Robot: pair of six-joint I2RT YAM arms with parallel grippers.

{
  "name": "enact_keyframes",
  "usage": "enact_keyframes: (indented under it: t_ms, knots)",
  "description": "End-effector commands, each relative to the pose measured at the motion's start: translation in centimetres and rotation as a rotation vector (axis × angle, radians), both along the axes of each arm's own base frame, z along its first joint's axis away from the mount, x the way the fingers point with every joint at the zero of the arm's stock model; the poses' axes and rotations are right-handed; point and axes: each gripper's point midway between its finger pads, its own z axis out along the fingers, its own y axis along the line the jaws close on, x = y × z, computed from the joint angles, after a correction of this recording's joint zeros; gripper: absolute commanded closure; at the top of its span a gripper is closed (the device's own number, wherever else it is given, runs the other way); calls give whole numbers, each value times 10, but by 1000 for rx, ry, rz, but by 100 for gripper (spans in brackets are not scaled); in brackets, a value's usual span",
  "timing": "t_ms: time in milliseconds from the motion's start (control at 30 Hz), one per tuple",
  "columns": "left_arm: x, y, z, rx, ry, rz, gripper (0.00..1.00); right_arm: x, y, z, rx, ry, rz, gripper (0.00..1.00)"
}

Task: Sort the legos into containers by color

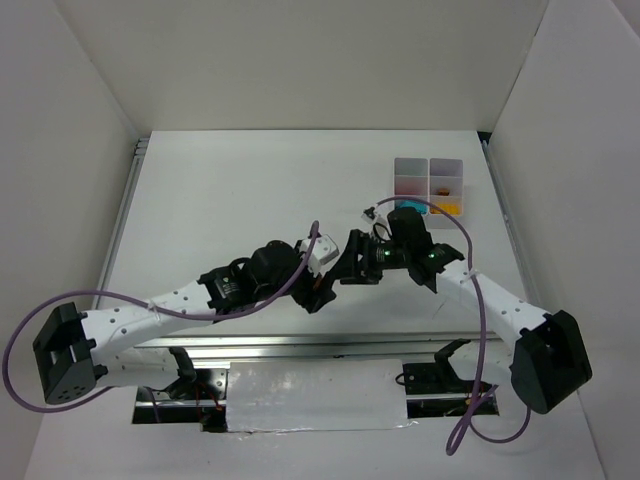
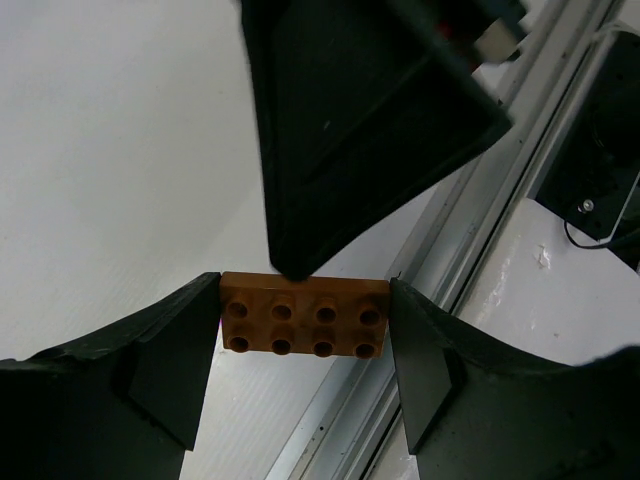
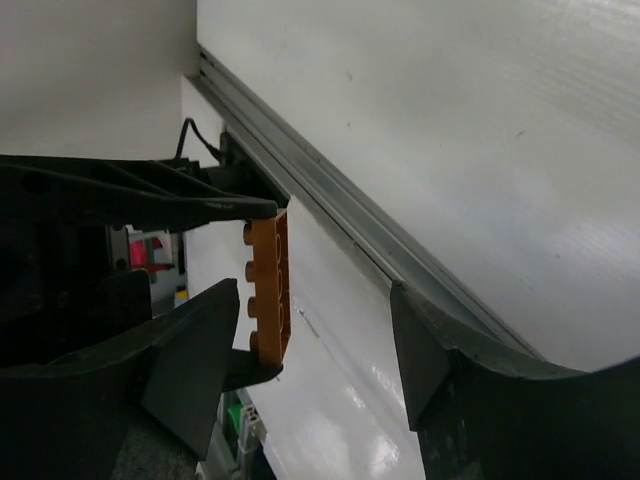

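Note:
My left gripper (image 2: 303, 312) is shut on an orange studded lego plate (image 2: 304, 317), gripping its two short ends and holding it in the air. In the right wrist view the plate (image 3: 270, 287) stands on edge between the left gripper's black fingers (image 3: 150, 200). My right gripper (image 3: 315, 310) is open, and the plate sits just inside its left finger. One right finger (image 2: 350, 130) touches the plate's top edge. In the top view both grippers (image 1: 335, 275) meet at mid-table. The organiser tray (image 1: 429, 186) stands at the back right with orange and yellow pieces in its cells.
Aluminium rails (image 1: 300, 345) run along the table's near edge, with a taped white panel (image 1: 315, 395) below. White walls enclose the table on three sides. Purple cables (image 1: 470, 250) loop off both arms.

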Motion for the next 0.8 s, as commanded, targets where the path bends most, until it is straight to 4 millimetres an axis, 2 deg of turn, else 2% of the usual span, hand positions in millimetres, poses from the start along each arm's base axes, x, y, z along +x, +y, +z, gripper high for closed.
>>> enact_keyframes:
  t_ms: [0,233,267,367,433,467,533,567,667,767]
  knots:
    - [-5,-22,28,-54,-72,-104,100,-11,9,1,-1,-5,66,32]
    - [-10,-26,25,-40,-60,-135,100,-23,20,-1,24,4,116,43]
    - [-11,-27,24,-39,-56,-142,100,-24,22,0,28,1,124,53]
    - [-13,-28,25,-37,-54,-149,100,-31,29,0,30,6,166,65]
    - [-12,-27,24,-33,-58,-145,100,-37,32,-4,21,27,198,63]
    - [-12,-27,24,-31,-61,-145,100,-45,35,-1,40,37,239,57]
    - [-11,-26,23,-23,-66,-142,100,-49,39,0,57,39,263,55]
    - [-11,-27,23,-21,-63,-145,100,-51,39,1,61,38,273,50]
    - [-13,-28,22,-24,-57,-157,100,-45,37,0,40,17,222,43]
    - [-14,-28,22,-28,-54,-160,100,-51,38,14,95,-11,247,48]
